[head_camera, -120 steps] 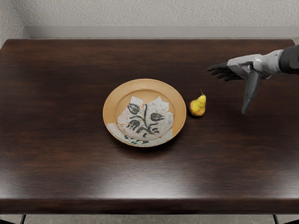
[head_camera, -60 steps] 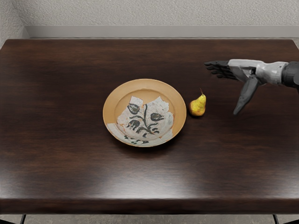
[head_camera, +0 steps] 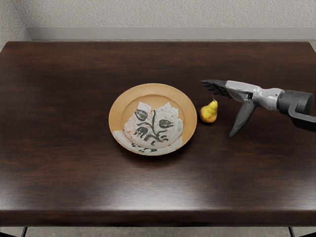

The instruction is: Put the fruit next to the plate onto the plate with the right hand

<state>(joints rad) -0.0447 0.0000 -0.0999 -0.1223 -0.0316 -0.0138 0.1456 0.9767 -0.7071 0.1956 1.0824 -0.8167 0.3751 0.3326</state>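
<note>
Right hand is hovering with fingers spread and thumb hanging down, holding nothing, just right of the pear. The pear is standing on the dark wooden table, beside the orange plate. A pale textured wall is running behind.

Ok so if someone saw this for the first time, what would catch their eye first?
Probably the orange plate with a dark flower pattern, sitting mid-table. Next is the small yellow pear, standing upright just off the plate's right rim. Then there is the right hand, fingers spread and holding nothing, which hovers close by the pear, its arm coming in from the right edge.
</note>
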